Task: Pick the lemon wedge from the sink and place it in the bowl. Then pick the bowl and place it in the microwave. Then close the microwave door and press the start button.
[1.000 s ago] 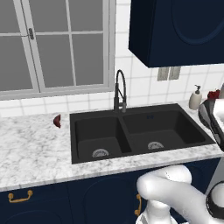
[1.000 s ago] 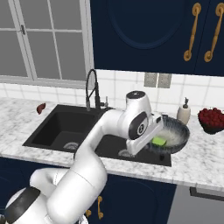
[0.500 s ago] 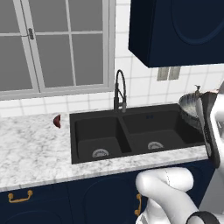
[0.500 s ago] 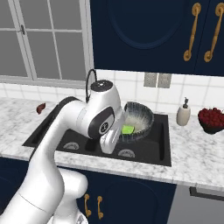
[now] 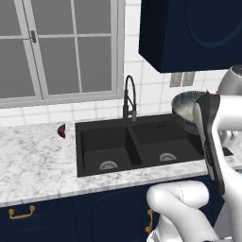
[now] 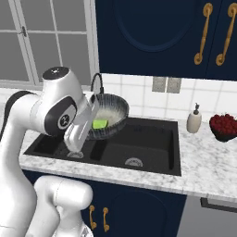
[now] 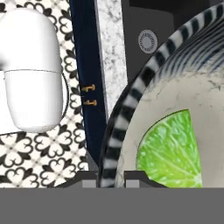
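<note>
Apparently gripper pinches bowl rim; lemon wedge inside.

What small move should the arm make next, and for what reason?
Probably carry the bowl onward toward the microwave, keeping it level. The tool grips the bowl's rim, the lemon wedge already lies inside, and the bowl hangs above the sink.
</note>
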